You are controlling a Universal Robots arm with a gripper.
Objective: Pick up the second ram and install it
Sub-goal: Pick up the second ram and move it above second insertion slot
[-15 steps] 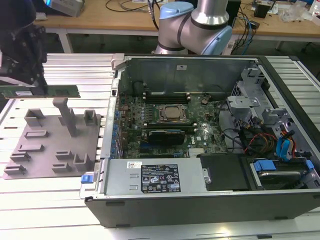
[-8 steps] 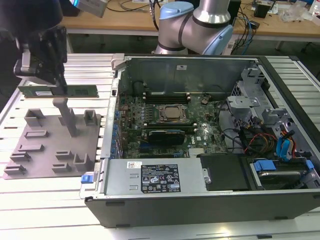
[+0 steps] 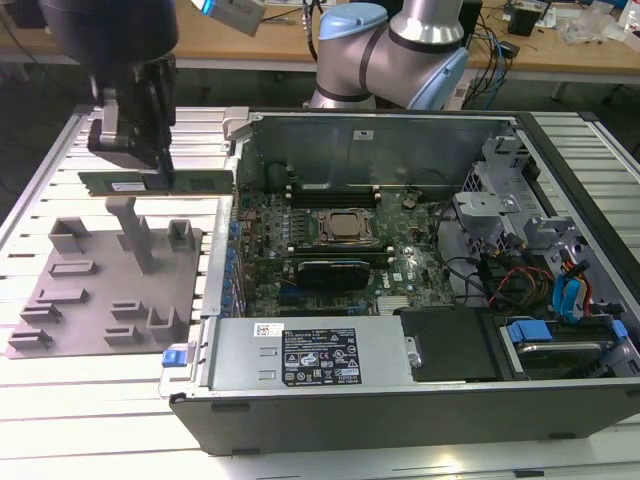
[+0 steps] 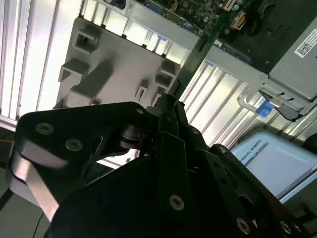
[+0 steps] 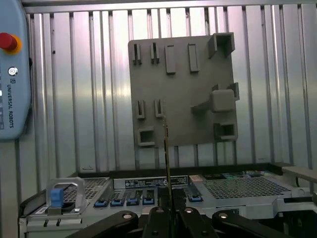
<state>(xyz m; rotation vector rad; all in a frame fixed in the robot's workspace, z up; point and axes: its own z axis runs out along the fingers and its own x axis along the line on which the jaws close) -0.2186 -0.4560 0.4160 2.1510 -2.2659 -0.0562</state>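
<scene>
The second ram (image 3: 155, 183), a long thin green board, hangs level in the air above the grey holder plate (image 3: 100, 290) at the exterior view's left. My gripper (image 3: 160, 168) is shut on it from above, near its middle. In both wrist views the ram shows edge-on, running out from between the fingers: ram (image 4: 198, 52), ram (image 5: 166, 148), gripper (image 4: 171, 104), gripper (image 5: 168, 210). The open computer case (image 3: 245, 150) lies just to the exterior view's right of the ram, with the motherboard's dark memory slots (image 3: 330, 192) behind the silver processor (image 3: 345, 226).
The holder plate (image 5: 183, 84) carries several raised posts and pockets. The case holds a black block (image 3: 325, 270), a power supply (image 3: 300, 355), cables and drive bays (image 3: 560, 300). The arm's base (image 3: 390, 50) stands behind the case. A teach pendant (image 5: 12, 74) lies beside the plate.
</scene>
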